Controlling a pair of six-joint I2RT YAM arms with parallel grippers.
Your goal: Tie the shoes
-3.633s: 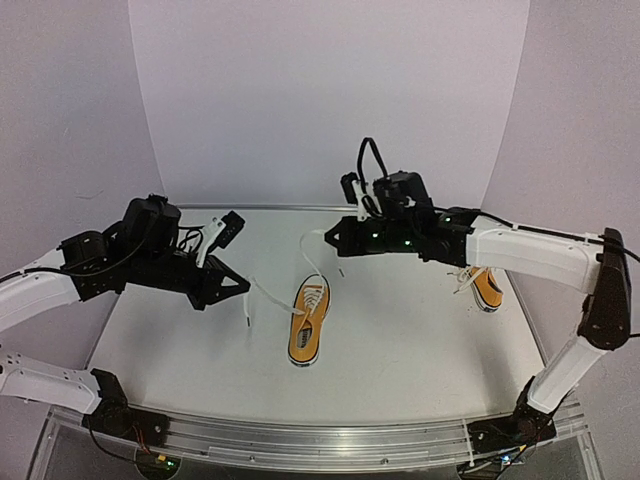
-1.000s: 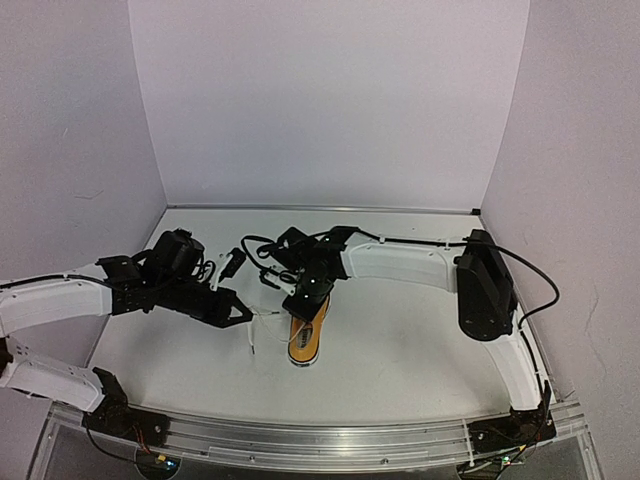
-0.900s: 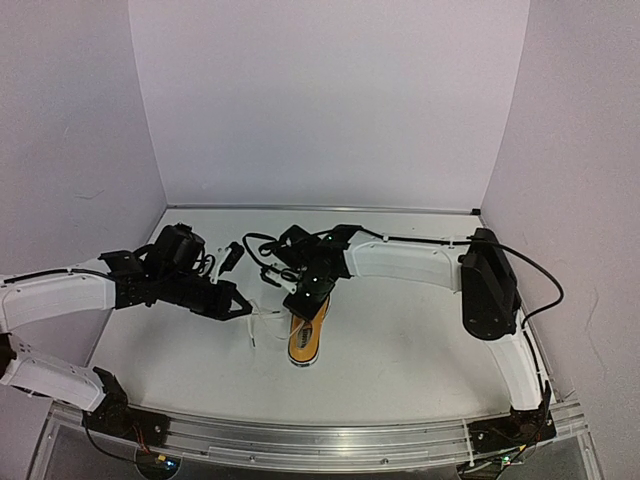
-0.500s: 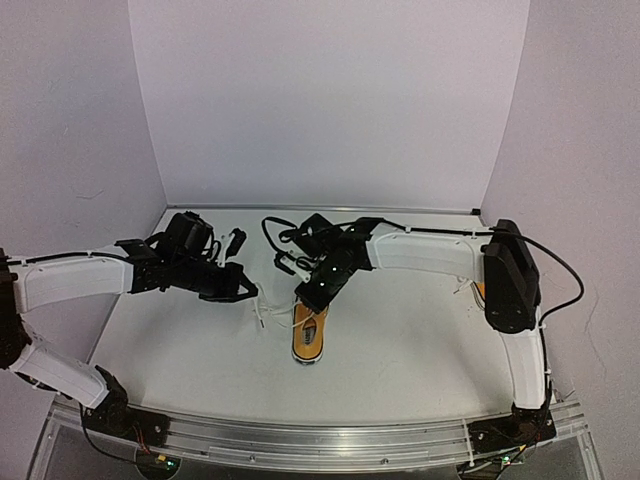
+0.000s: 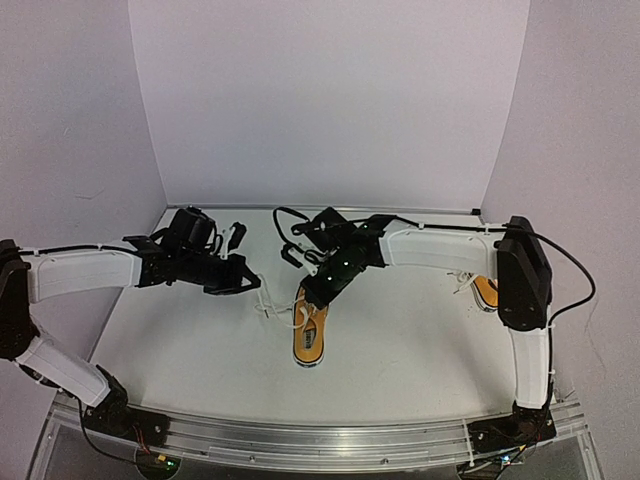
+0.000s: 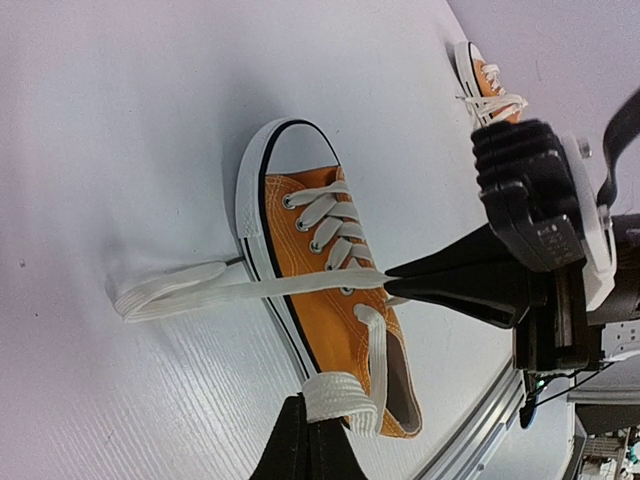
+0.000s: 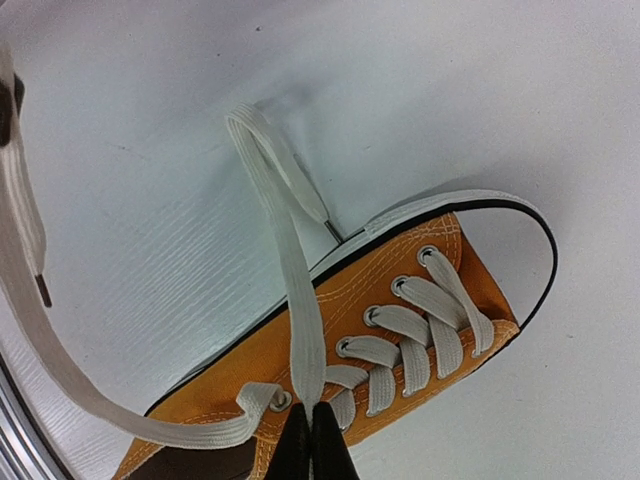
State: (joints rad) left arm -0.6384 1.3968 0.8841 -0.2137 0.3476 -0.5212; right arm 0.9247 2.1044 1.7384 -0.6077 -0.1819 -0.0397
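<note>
Orange-yellow low-top canvas sneaker with white rubber sole [image 5: 309,340] lies mid-way on the white bench [image 5: 400,350], toe away from the arm bases. Left gripper [image 6: 308,430] clamped on a white lace loop [image 6: 338,398]. Right gripper [image 7: 310,435] clamped on the other lace strand [image 7: 298,320]. Second matching sneaker [image 5: 486,291] sits at the right edge

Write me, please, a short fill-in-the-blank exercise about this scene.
The left hand and the right hand are each shut on a white ____ of the middle shoe. The table holds ____ shoes. The other shoe lies toward the table's ____ side.
Missing words: lace, two, right.
</note>
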